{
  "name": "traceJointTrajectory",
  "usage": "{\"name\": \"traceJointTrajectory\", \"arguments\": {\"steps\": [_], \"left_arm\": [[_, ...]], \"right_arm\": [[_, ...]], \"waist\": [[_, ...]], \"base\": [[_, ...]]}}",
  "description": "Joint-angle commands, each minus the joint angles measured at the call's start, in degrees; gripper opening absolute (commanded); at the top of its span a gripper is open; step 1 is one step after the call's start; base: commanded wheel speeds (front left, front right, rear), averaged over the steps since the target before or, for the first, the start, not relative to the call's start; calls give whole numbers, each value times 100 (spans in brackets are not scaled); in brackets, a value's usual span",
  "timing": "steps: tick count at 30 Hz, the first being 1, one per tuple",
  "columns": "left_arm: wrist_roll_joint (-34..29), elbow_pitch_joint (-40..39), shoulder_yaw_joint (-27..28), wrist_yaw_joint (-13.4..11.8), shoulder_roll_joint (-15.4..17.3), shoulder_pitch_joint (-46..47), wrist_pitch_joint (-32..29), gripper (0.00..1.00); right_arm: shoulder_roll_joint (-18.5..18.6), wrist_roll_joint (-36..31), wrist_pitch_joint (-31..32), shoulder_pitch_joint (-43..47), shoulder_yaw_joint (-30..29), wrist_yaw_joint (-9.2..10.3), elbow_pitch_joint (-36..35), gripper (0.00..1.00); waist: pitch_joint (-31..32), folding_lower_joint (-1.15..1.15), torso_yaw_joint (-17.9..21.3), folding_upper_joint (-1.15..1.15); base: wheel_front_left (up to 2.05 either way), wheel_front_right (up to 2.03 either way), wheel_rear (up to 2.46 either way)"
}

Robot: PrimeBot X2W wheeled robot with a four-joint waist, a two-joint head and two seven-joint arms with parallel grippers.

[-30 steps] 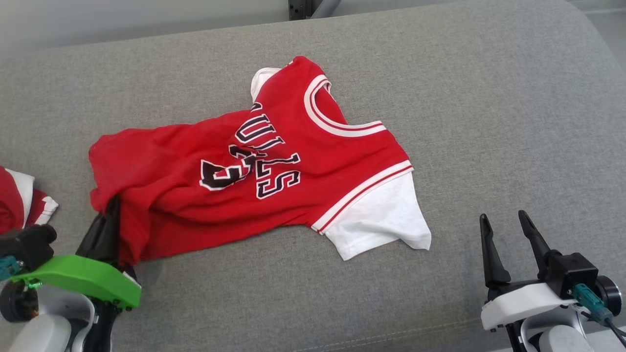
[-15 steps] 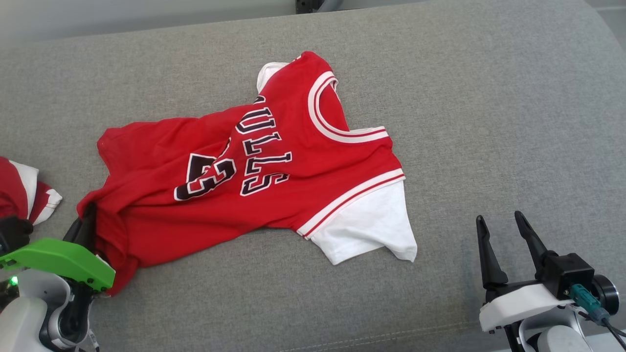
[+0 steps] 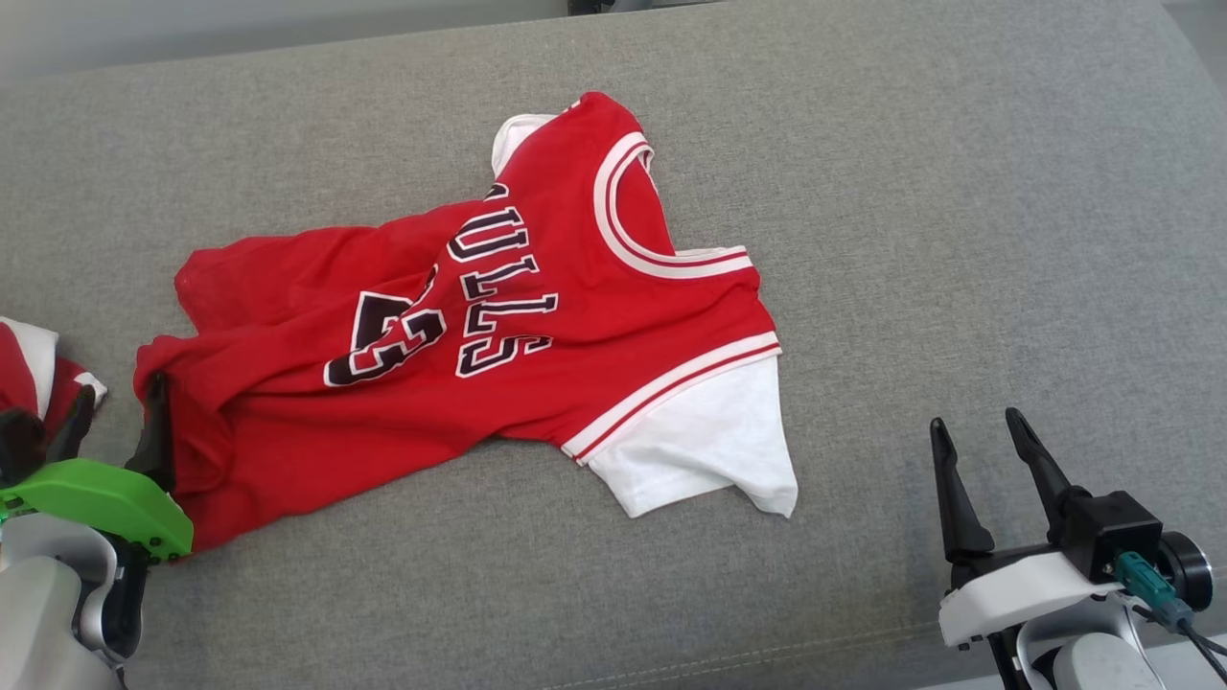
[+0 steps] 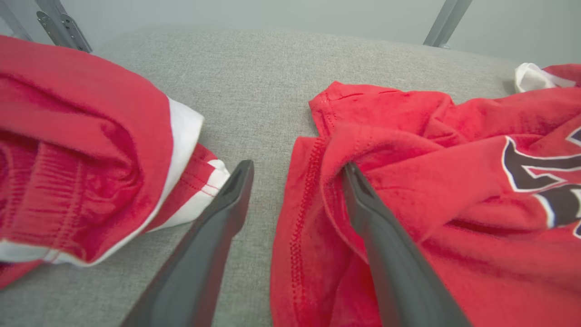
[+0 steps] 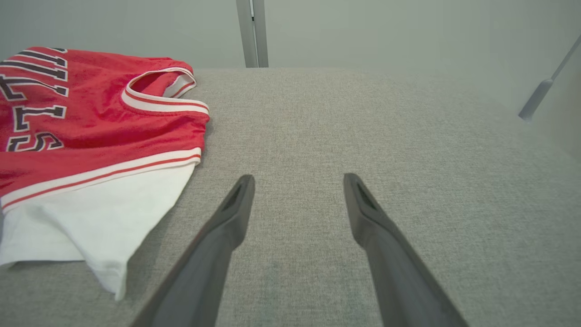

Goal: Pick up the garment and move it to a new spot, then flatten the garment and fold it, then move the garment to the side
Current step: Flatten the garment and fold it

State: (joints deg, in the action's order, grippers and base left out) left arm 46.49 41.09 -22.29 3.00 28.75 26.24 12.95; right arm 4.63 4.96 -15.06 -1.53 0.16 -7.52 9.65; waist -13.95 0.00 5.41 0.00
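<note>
A red basketball jersey [image 3: 613, 316] with white sleeves, dark lettering and a number lies face up across the grey cushion [image 3: 959, 192], collar toward the far side and hem toward the left. My left gripper [image 3: 113, 426] is open at the hem's lower left corner. In the left wrist view the jersey [image 4: 431, 181] has a fold of its hem draped over the right finger, while the left finger is above bare cushion; the left gripper [image 4: 296, 168] holds nothing. My right gripper [image 3: 976, 424] stands open and empty at the lower right, right of the white sleeve [image 5: 91, 213].
A second red-and-white garment [image 3: 29, 374] lies bunched at the left edge, close beside my left fingers [image 4: 227, 200]. Metal frame posts [image 5: 252, 32] rise behind the cushion. Bare cushion stretches to the right of the jersey.
My left gripper pulled the jersey's hem leftward, stretching the body out so the number shows, then opened and let go. The right arm stayed put; the camera shifted slightly.
</note>
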Motion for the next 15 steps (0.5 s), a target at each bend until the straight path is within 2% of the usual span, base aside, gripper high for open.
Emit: {"name": "traceJointTrajectory", "arguments": {"steps": [1,7,9,15], "left_arm": [[-40,24,45,-34,18,47,93,100],[-310,-391,235,-220,17,-353,226,100],[-512,-923,521,-391,-11,-577,224,100],[-1232,-2586,1074,-784,-487,-1941,223,100]], "right_arm": [[18,-45,-18,47,-49,6,-37,100],[1,-84,-19,115,-198,6,-221,100],[21,-101,-18,138,-270,6,-323,100],[95,-123,-18,248,-536,6,-668,100]], "waist": [[34,0,-23,0],[189,0,-130,0],[280,0,-197,0],[571,0,-433,0]], "base": [[0,0,0],[0,0,0],[0,0,0],[0,0,0]]}}
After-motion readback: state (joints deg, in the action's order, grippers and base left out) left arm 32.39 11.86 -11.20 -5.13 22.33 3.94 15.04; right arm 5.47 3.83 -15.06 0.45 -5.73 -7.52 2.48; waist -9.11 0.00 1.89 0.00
